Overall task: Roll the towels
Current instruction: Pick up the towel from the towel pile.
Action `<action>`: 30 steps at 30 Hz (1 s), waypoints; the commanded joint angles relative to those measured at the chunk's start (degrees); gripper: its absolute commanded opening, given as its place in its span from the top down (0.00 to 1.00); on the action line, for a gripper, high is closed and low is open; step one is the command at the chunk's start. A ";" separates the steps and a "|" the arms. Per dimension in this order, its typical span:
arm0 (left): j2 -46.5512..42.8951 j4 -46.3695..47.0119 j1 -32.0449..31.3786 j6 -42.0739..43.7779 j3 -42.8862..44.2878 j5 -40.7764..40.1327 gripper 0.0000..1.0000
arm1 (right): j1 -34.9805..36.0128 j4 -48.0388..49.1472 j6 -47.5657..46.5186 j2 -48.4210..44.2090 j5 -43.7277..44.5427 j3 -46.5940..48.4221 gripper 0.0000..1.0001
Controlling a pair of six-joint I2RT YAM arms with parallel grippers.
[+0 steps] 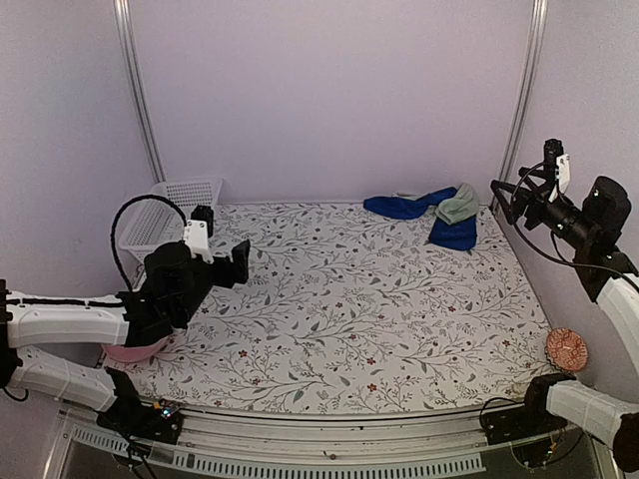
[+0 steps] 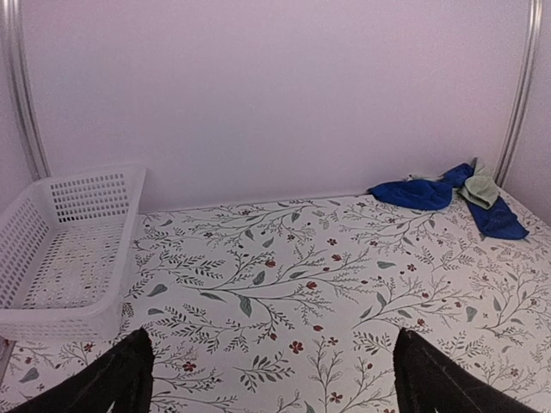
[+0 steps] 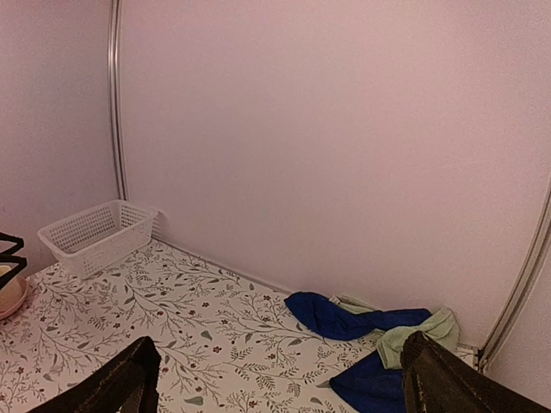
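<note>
Since nothing is gripped, the blue towel and green towel lie crumpled together at the far right corner; the left gripper and right gripper hang spread wide, probably readying a reach.

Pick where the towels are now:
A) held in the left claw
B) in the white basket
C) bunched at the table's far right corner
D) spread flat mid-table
C: the blue towel and the green towel lie bunched together at the far right corner of the table, by the back wall.
</note>
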 commanded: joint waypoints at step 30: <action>10.12 2.32 6.67 -9.58 -0.89 3.75 0.03 | 2.90 -25.88 -10.45 69.34 19.66 45.65 0.01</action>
